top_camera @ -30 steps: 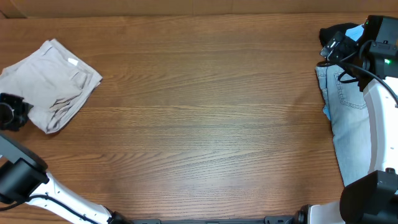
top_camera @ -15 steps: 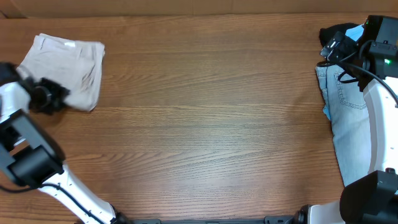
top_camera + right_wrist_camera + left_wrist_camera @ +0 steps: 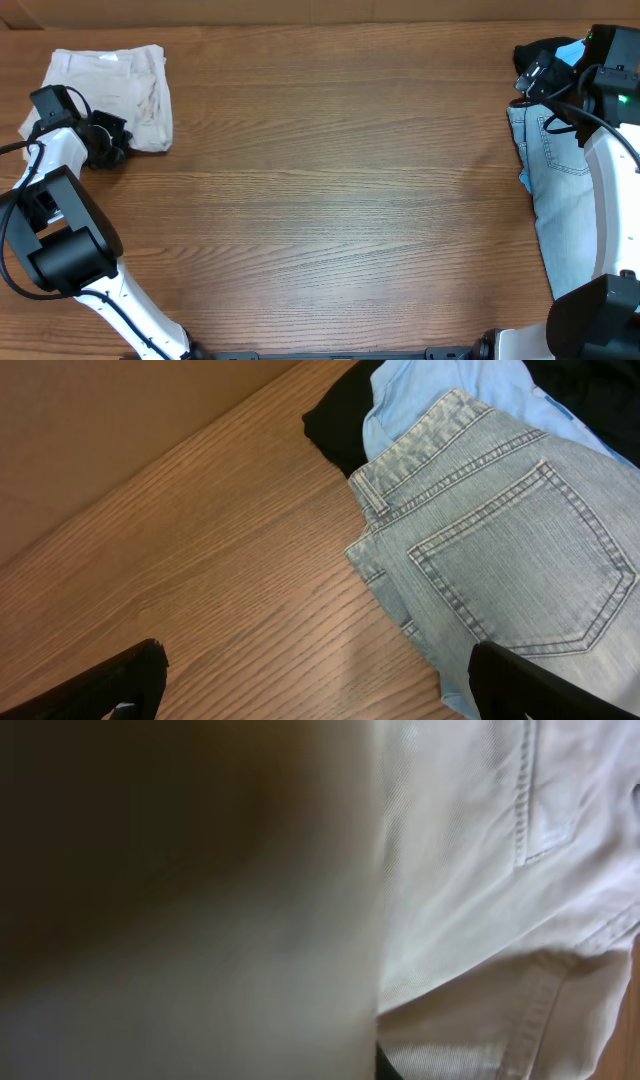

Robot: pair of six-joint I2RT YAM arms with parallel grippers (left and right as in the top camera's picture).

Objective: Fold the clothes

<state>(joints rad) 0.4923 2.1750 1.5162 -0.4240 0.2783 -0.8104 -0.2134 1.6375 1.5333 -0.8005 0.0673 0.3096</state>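
Note:
The pale beige shorts (image 3: 115,85) lie folded at the table's far left corner, and their cloth (image 3: 470,870) with a stitched pocket fills the left wrist view. My left gripper (image 3: 110,140) sits at their lower left edge, shut on the beige shorts, with its fingers hidden by fabric. At the far right lie the light-blue denim shorts (image 3: 560,200) (image 3: 500,560), with a sky-blue garment (image 3: 430,390) and a black garment (image 3: 335,425) tucked at their top. My right gripper (image 3: 315,670) hovers open over the denim's waistband corner, holding nothing.
Bare wood table (image 3: 330,190) stretches between the two piles. A brown cardboard wall (image 3: 120,420) runs along the table's far edge. The right arm's white link (image 3: 615,190) lies over the denim.
My left gripper swung up and right, turning the beige shorts from a tilted lie to square with the table edge, and it stayed shut. The right arm has not moved.

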